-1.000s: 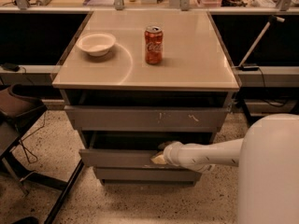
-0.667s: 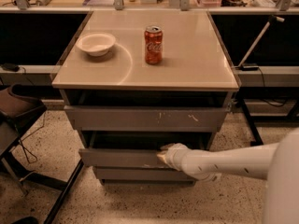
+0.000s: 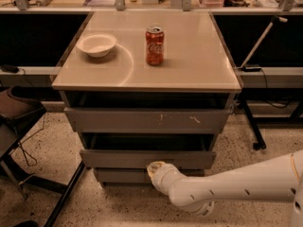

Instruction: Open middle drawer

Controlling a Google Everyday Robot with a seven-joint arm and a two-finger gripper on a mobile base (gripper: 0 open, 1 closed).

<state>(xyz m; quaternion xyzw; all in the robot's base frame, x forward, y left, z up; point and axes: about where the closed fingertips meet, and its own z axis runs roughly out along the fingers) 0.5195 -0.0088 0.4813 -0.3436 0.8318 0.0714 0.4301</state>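
The middle drawer [image 3: 118,158] is a plain grey front, second of three in the cabinet. It stands pulled out a little, with a dark gap above it. The top drawer front [image 3: 142,120] with white scuff marks sits above it, the small bottom front [image 3: 118,176] below it. My gripper [image 3: 154,168] is at the end of the white arm, which reaches in from the lower right. It is in the air in front of the lower edge of the middle drawer's front, near the centre, and overlaps the bottom front.
A red cola can [image 3: 155,45] and a white bowl [image 3: 96,44] stand on the beige cabinet top [image 3: 199,56]. A dark chair [image 3: 14,112] stands to the left. A black stand leg [image 3: 251,126] is on the right. The floor is speckled.
My gripper has moved a little left and up, away from the face of the middle drawer's front. The drawer front has not visibly moved.
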